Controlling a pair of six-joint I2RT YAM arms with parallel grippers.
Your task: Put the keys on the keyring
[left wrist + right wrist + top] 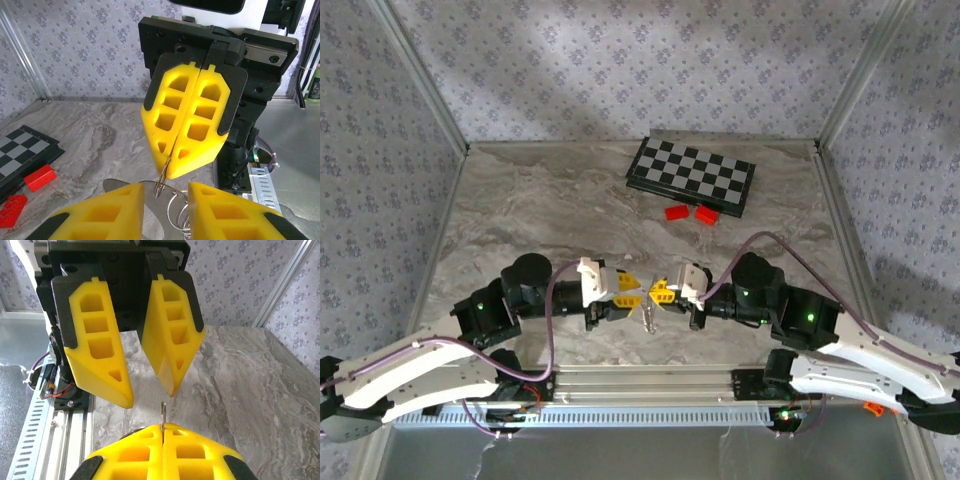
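My two grippers meet tip to tip above the near middle of the marble table (pixel 550 210). The right gripper (pixel 661 293) (pixel 162 429) is shut on the thin wire keyring (pixel 162 414), whose edge sticks up between its yellow pads. In the left wrist view that ring (pixel 161 182) hangs from the right gripper (pixel 170 172). A flat silver key (pixel 150 207) and further ring coils (pixel 181 212) lie below it, in the gap of my left gripper (pixel 165 210). The left gripper (pixel 628 294) (pixel 149 397) is open, with its fingers apart on either side. The key bunch (pixel 648 316) dangles beneath both grippers.
A folded chessboard (pixel 691 174) (pixel 20 150) lies at the back of the table, with two red bricks (pixel 677 212) (pixel 706 214) just in front of it. The aluminium rail (pixel 640 380) with the arm bases runs along the near edge. Patterned walls close in the sides and back.
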